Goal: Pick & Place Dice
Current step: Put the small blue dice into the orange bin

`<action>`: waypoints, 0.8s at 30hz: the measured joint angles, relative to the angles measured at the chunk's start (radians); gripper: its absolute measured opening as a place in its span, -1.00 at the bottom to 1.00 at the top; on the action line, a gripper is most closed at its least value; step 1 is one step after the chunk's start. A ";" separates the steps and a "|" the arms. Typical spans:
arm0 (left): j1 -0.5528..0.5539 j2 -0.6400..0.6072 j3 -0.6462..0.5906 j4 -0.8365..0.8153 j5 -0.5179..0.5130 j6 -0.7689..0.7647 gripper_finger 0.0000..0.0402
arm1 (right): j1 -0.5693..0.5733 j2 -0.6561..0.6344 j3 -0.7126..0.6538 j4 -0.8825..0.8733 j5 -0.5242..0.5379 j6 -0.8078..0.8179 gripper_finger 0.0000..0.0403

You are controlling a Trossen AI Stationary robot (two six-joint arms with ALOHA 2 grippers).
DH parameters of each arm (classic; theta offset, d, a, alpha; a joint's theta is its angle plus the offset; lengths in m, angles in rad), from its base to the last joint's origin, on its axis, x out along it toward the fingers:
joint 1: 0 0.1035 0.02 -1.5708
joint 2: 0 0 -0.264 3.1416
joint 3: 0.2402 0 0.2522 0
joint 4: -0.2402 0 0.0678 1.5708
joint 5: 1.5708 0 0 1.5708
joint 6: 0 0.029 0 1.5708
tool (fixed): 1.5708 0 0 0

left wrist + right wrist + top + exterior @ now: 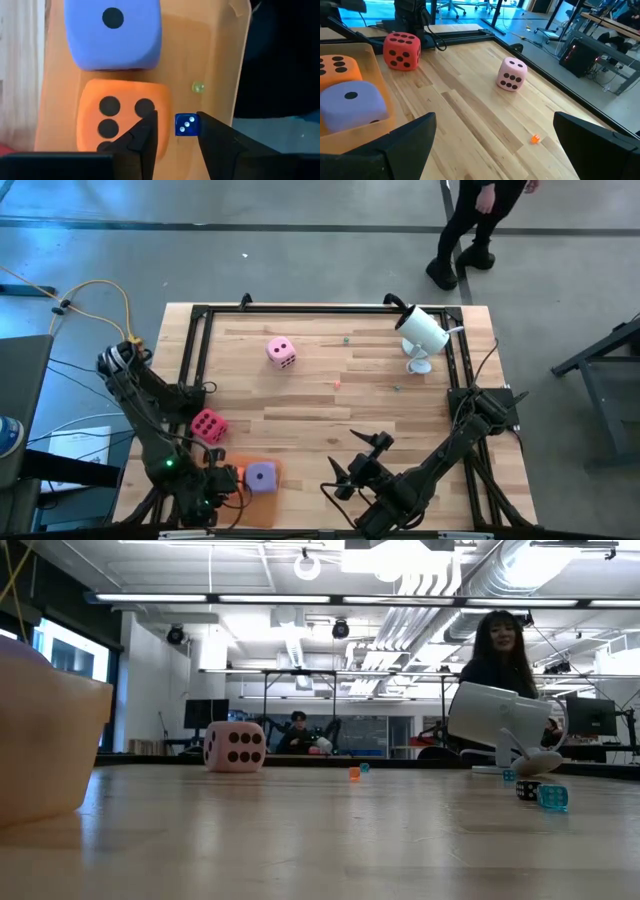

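The pale wooden plank surface (330, 410), edged by a black metal frame (195, 350), carries everything here. In the high view the dark left arm (150, 415) reaches down the 8 o'clock side and the dark right arm (450, 455) comes in from 4 o'clock toward 6 o'clock. A white lamp-like object on a clear stand (423, 335) sits toward 1 o'clock.

A flat orange tray (220, 75) lies near the 7 o'clock corner. On it the purple soft cube with dark pips (114, 34) shows a single pip on top, and the orange soft cube (120, 120) sits just beside it, the two nearly touching. The magenta soft cube (208, 425) rests on the wood just beyond the tray, toward 8 o'clock. The light pink soft cube (281, 352) stands alone toward 11 o'clock, well apart from the others.

The left gripper (176, 137) hangs over the tray, its jaws set narrowly apart on either side of a small blue translucent die with white pips (186, 125); I cannot tell whether they touch it. One finger overlaps the orange cube's edge. A tiny yellowish bead (198, 88) lies on the tray near the blue die.

The right gripper (355, 465) waits near 6 o'clock with its jaws spread wide and nothing between them. A tiny orange speck (535, 139) lies on the wood ahead of it.
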 joint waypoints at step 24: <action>0.006 0.003 0.001 0.135 0.058 0.040 -0.35 | 0.000 0.000 0.000 0.000 -0.013 -0.022 0.94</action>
